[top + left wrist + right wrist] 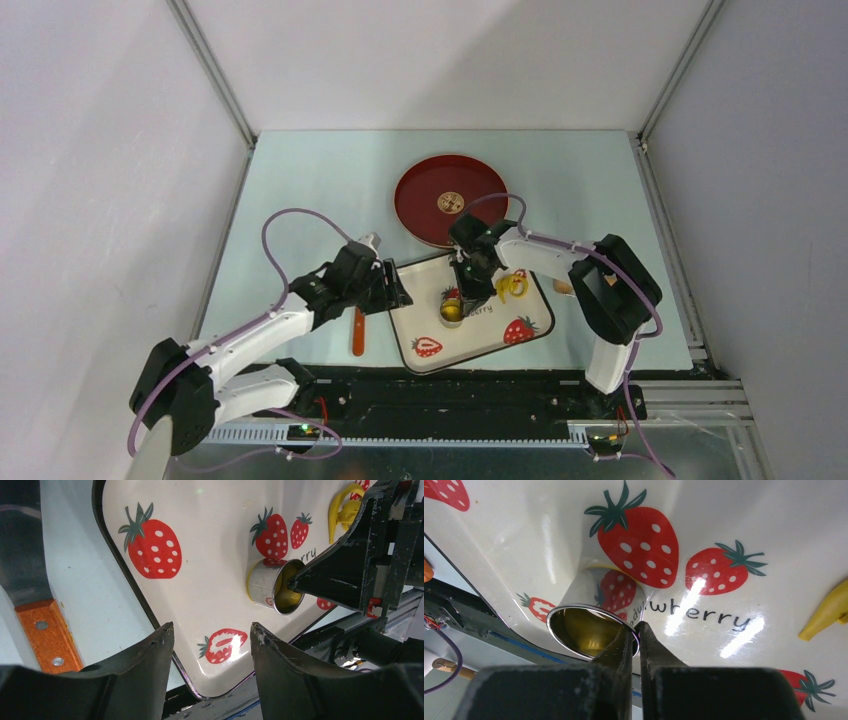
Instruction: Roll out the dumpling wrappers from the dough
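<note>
R gripper pinches cutter rim at tray centre; cut wrapper likely inside. L gripper wide, empty, at tray's left edge. Transfer pending.

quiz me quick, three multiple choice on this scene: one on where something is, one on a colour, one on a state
1. Where is the metal ring?
a) left of the tray, off it
b) on the strawberry tray
c) hanging off the tray's near edge

2. What colour is the tool handle lying left of the tray?
a) green
b) white
c) orange

3. How do the right jaws stand?
a) closed on the ring's rim
b) wide open
c) closed on the tool handle

Answers:
1 b, the top view shows the ring among the tray's strawberry prints.
2 c, the handle shows orange in both the top view and the left wrist view.
3 a, the right wrist view shows the tips pinched together on the rim.
</note>
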